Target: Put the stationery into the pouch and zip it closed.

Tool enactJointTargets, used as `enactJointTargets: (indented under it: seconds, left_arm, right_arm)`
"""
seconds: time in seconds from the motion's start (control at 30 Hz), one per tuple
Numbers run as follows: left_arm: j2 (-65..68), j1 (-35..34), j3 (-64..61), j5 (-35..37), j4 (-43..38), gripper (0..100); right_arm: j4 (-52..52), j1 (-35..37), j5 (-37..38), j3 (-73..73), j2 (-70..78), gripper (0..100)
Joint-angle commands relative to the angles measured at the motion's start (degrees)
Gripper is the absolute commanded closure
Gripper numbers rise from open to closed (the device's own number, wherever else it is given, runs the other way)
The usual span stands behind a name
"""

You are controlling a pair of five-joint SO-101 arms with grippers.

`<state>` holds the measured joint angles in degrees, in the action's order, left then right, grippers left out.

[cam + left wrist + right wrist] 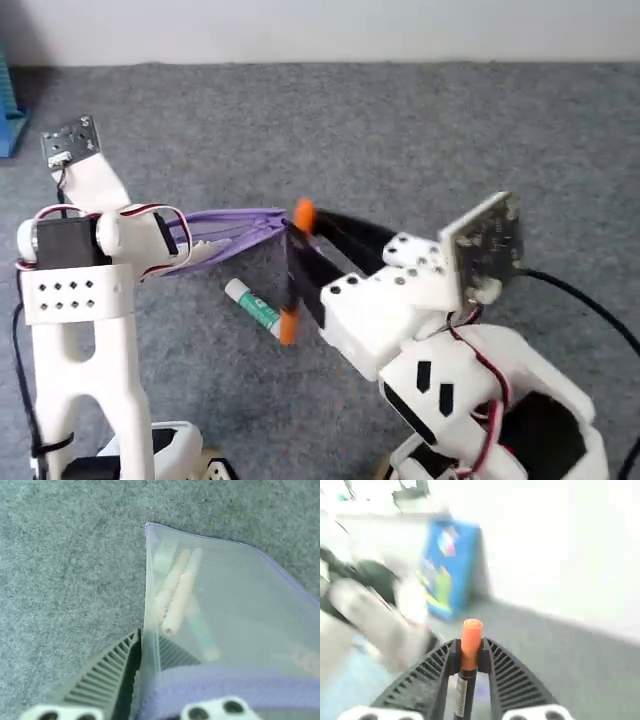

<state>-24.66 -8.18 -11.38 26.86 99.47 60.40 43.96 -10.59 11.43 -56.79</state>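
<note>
The right gripper [470, 652] is clamped tight on a marker [471, 630], whose orange cap sticks out past the fingertips. The left gripper [160, 680] is pinched on the purple zip edge of the pouch [225, 610] and holds it off the table. Pens [175, 592] lie inside against the mesh.

In the high view the marker's capped end sits right at the pouch's free end, and a white and green stick [252, 303] lies on the grey carpet [420, 130] just below.

The step in hand looks like loading the marker. The next move probably calls for turning it in line with the opening, which looks flat and narrow. The stick and the zip remain.
</note>
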Motion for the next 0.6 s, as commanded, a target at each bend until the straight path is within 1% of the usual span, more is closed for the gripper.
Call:
enactJointTargets:
  seconds: [0.0,0.03,0.13,0.2,0.27,0.4,0.47,0.57]
  left_arm:
    - [1.76,0.26,-0.04,0.97,0.88,99]
    - [1.76,0.26,-0.04,0.97,0.88,99]
    - [1.76,0.26,-0.04,0.97,0.88,99]
    - [1.76,0.26,-0.04,0.97,0.88,99]
    - [1.76,0.26,-0.04,0.97,0.88,99]
    - [1.76,0.26,-0.04,0.97,0.88,99]
    - [1.76,0.26,-0.04,0.97,0.88,99]
    - [1.76,0.26,-0.04,0.97,0.88,99]
  right_arm:
    - [-6.29,2.68,1.05,-12.92,10.24,99.1]
    - [-7.52,3.30,2.11,-15.91,12.97,99.1]
    - [-10.24,5.58,8.79,-21.80,20.09,99.1]
    - [-12.18,6.20,12.48,-22.51,22.81,99.1]
    - [-13.23,6.02,14.07,-22.33,25.10,99.1]
    - [-16.84,3.82,16.53,-17.05,27.47,99.1]
    - [-22.02,2.42,17.32,-13.27,27.56,99.1]
    - [-28.97,1.45,21.63,-5.63,27.38,99.1]
